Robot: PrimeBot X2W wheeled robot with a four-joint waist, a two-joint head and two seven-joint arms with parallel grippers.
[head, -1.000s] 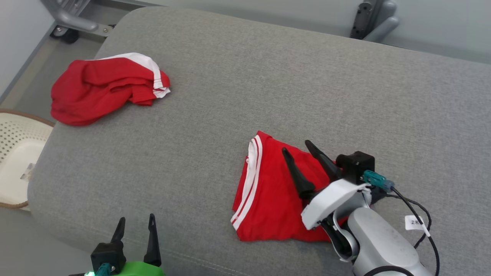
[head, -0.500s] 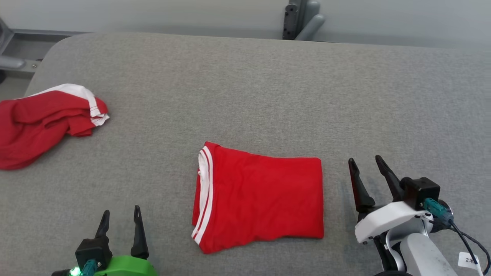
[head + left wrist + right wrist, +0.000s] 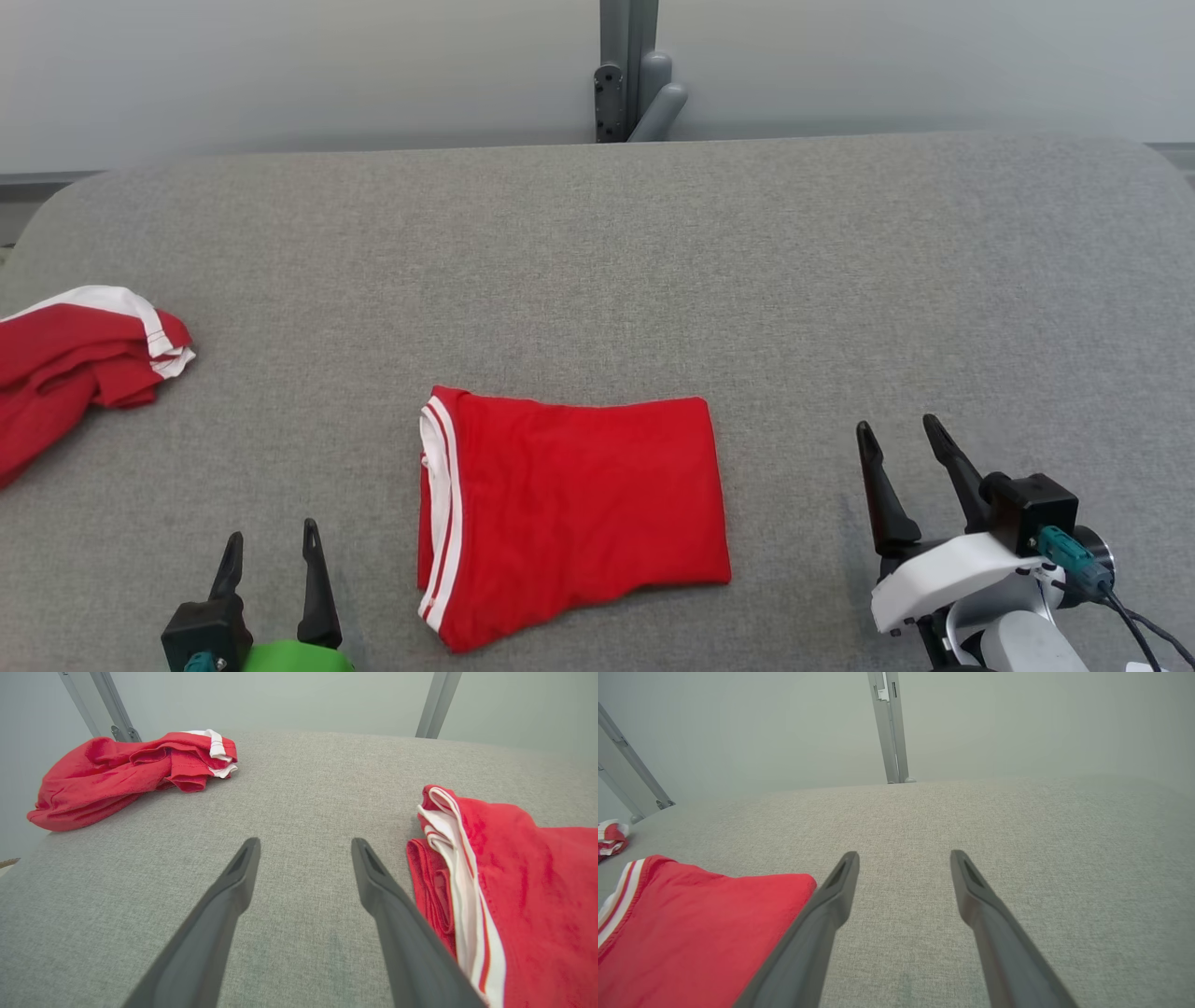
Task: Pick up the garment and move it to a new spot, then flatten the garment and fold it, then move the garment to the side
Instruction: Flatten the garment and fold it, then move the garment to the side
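Crumpled red garment (image 3: 75, 364) running off the head view's left edge, folded red garment (image 3: 523, 896) being cropped by the left wrist view's right and bottom edges

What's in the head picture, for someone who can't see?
A folded red fabric garment with white stripes lies on a grey cloth surface between the open left gripper and right gripper. A crumpled red garment sits far left.

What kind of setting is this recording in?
Probably a robot test bay, not a home: grey upholstered surface, metal frame post against a bare wall, folded red garment, crumpled red garment.
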